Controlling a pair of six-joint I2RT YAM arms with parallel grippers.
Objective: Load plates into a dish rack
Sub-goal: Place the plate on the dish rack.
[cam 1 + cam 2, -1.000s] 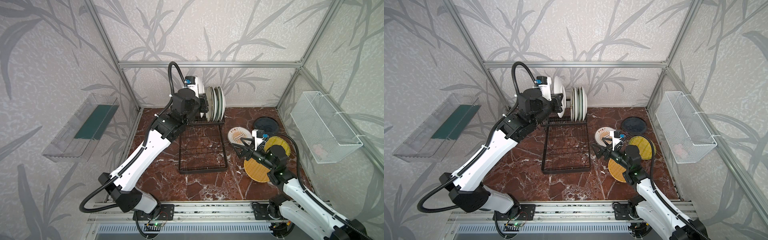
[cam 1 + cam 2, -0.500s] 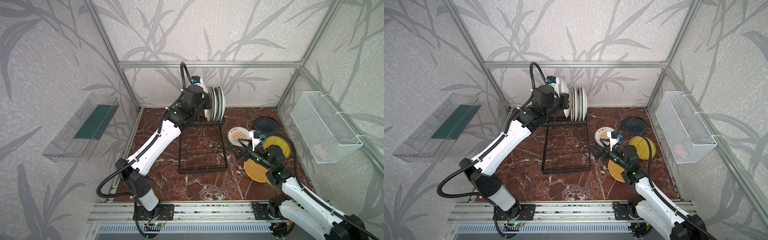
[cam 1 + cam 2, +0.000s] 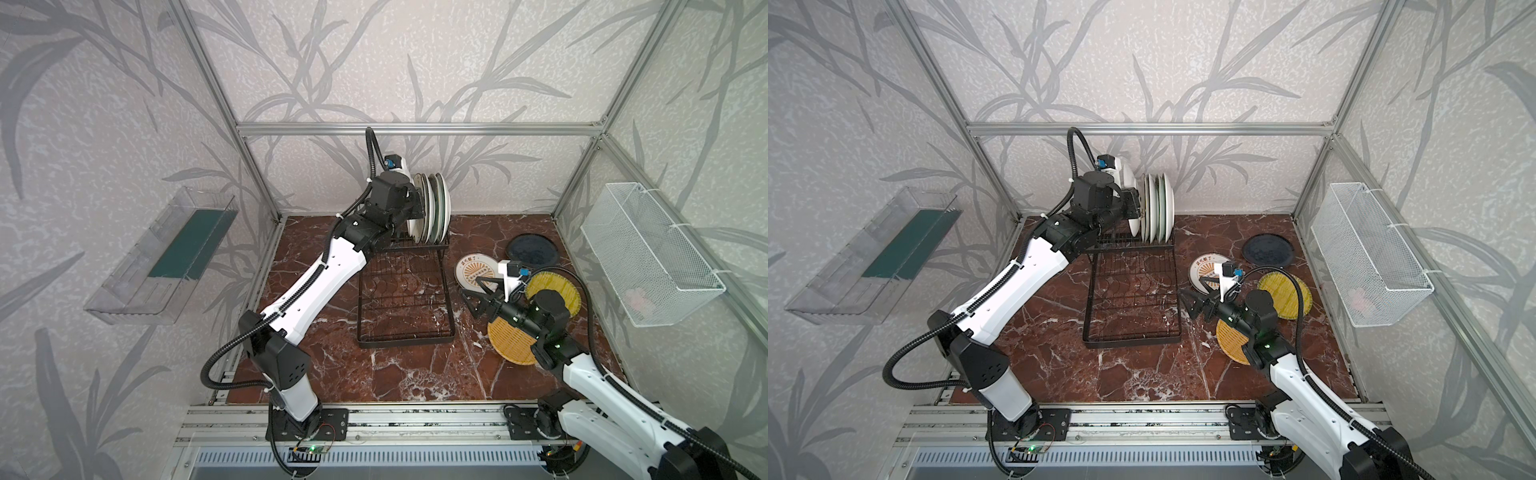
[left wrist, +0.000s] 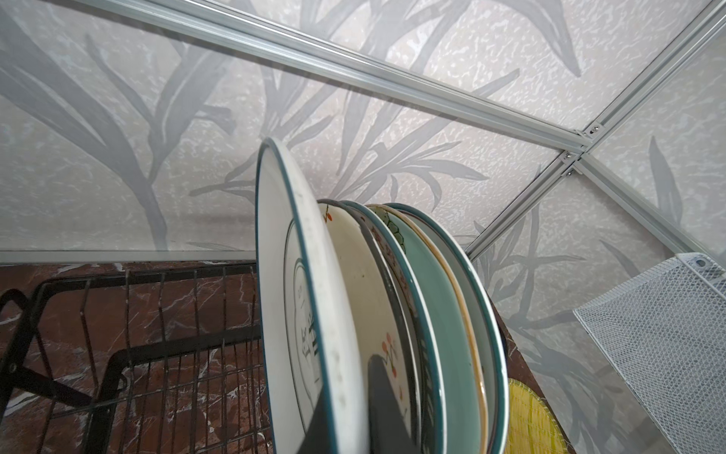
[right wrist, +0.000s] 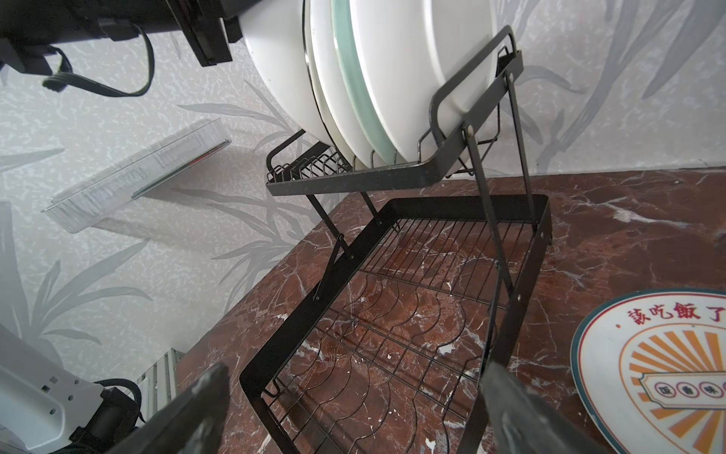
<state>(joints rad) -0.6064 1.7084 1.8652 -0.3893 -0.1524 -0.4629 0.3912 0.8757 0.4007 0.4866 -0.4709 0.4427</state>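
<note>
Left wrist view: the left gripper (image 4: 349, 381), jaws pinched tight on the rim of a white teal-edged plate (image 4: 298, 275), holds it upright at centre frame. It stands just beside four plates (image 3: 436, 208) on edge in the raised upper basket of the black wire dish rack (image 4: 103, 393), a cream floral plate (image 4: 365, 298) nearest and a pale green plate (image 4: 432, 306) beyond it. In both top views the rack fills the middle of the frame, its loaded basket at the back and its flat lower grid bare. Right of the rack, the right gripper (image 5: 353, 412) hovers with jaws spread wide and nothing in them. It hangs well above the marble tabletop (image 3: 395, 374), near the sunburst plate (image 3: 471, 268). A dark blue plate (image 3: 533, 251) and two yellow woven discs (image 3: 509, 343) lie flat on the right side of the frame. The step in hand appears to be seating a fifth plate; whether its lower edge has reached a slot cannot be told. The next move likely calls for a straight descent into the free slot, clear of the floral plate, before the jaws let go.
</note>
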